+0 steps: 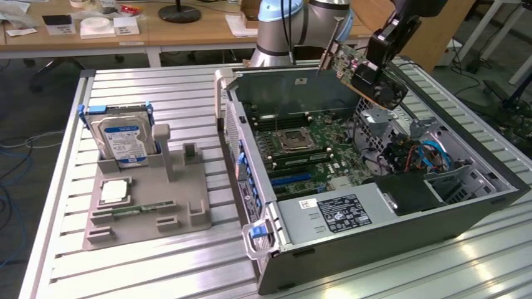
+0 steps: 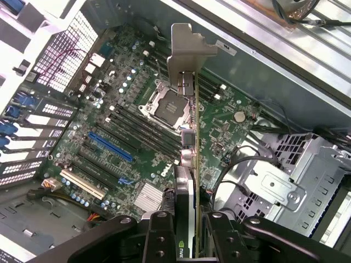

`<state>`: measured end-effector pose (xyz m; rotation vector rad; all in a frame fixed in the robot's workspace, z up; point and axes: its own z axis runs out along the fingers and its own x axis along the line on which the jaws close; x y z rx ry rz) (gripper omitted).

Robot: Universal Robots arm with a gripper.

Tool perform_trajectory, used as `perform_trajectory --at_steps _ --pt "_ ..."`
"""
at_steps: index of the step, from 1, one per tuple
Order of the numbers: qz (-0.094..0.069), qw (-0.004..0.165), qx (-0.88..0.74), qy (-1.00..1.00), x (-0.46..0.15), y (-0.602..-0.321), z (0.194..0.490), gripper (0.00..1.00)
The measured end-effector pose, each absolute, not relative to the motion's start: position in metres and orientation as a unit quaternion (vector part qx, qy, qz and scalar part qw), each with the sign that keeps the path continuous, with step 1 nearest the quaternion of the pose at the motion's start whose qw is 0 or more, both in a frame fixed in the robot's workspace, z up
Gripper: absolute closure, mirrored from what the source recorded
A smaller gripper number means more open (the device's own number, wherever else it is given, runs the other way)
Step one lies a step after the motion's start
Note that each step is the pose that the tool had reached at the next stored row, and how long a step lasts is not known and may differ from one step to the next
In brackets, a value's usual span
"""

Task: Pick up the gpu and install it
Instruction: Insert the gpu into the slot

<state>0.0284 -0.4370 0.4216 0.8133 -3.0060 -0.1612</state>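
Near edge, lower centre of the exterior view: we see the power supply [image 1: 337, 212] at the front of the open computer case [image 1: 374, 249], which lies on its side on the ribbed table [image 1: 149, 274].
Left of that frame: a grey tray [image 1: 146, 230] carries the hard drive [image 1: 124, 140], standing upright, and the memory stick [image 1: 133, 212], lying flat.
Middle of the case: the motherboard [image 1: 320, 165] lies bare, with the blue slot [image 1: 291, 179] nearer us than the CPU socket [image 1: 295, 142].
Gpu: the gpu [image 1: 342, 57] sits in the upper right of the exterior frame, lifted above the case's far rim and tilted. We see it touching nothing in the case.
Gripper: the gripper [image 1: 372, 62] is clamped on the gpu. In the wrist view its fingers [image 2: 159, 241] press the card's two flat faces, and the card sits edge-on between them.
Long axis: the card runs straight away from the gripper, with the silvery bracket [image 2: 184, 49] at the end farthest from the fingers.
Relation: we judge the card hangs over the CPU socket area. The blue slot lies off to one side, and its length runs at an angle to the card's edge, so the two are not lined up.
Far, top of the exterior frame: the robot arm [image 1: 287, 25] and a wooden desk [image 1: 166, 31].
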Motion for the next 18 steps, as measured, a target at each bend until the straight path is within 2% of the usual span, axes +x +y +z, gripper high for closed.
perform_trajectory --at_steps 18 --pt "-0.050 0.018 0.379 -0.924 0.0284 -0.4370 0.4215 0.73"
